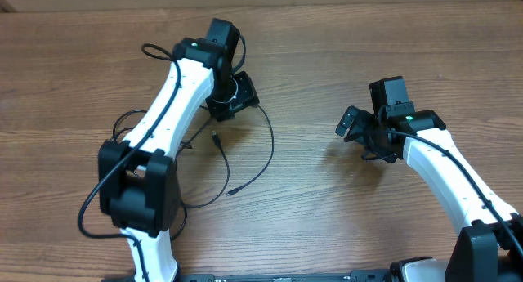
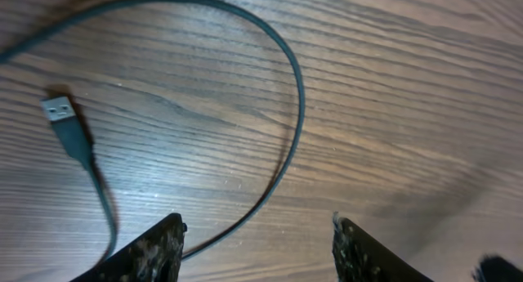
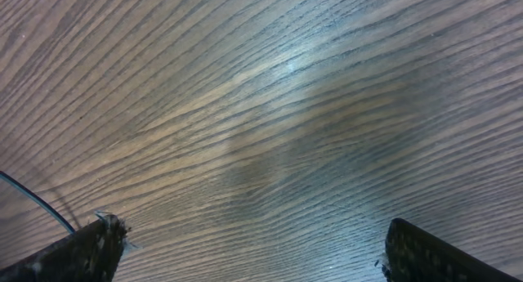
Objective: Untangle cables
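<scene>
Wood-grain surface (image 1: pixel 327 225), two arms over it.

Left pincer (image 2: pixel 256 223): jaws apart, clamped on nothing. It hangs well above the surface at the far end of the cable spread. In the left wrist view, one dark cable (image 2: pixel 299 94) curves in a wide arc across the wood and runs down into the gap, close beside the left-hand finger (image 2: pixel 155 253). I cannot tell whether it touches that finger. A second cord lies beside it, ending in a flat silver-faced plug (image 2: pixel 59 112) that rests on the wood.

Cables (image 1: pixel 271 147), overhead view: thin black cords lying loose on the surface, on the left arm's side. One long loop sweeps from under the left pincer down to a free end (image 1: pixel 231 190). More strands pass beneath the left arm's white forearm, where their crossings are hidden.

Right pincer (image 3: pixel 253 226): jaws spread wide, nothing between them, only bare wood beneath. It sits well apart from the cables.
</scene>
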Tool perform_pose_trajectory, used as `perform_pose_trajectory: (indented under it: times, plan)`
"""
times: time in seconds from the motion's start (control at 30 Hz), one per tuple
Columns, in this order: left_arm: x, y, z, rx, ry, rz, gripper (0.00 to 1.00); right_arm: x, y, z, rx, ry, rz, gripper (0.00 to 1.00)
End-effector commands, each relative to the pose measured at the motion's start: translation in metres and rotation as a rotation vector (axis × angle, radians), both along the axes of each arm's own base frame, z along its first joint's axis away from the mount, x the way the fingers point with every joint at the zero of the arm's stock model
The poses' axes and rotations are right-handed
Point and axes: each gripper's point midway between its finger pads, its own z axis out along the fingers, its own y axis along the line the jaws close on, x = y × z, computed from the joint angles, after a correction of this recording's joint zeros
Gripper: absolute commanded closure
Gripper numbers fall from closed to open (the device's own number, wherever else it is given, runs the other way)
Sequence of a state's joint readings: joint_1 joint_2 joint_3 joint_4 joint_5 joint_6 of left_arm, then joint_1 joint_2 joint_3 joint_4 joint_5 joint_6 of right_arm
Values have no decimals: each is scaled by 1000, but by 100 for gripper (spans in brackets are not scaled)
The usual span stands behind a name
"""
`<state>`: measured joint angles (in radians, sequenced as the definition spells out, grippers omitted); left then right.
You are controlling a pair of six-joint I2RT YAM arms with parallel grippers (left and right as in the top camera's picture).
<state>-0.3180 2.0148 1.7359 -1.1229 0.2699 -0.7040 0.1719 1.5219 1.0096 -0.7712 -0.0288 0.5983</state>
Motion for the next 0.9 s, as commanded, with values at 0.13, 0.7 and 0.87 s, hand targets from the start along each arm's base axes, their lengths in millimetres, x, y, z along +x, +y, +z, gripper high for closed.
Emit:
perform_pose_trajectory:
  times: [0.13, 0.7, 0.87]
  plan:
    - [-2, -21, -33, 18, 62, 37, 38, 2, -2, -1, -7, -1, -8, 0]
    - [3, -40, -90, 131, 66, 59, 33, 2, -2, -1, -7, -1, -8, 0]
    - [8, -55, -101, 117, 49, 86, 34, 2, -2, -1, -7, -1, -8, 0]
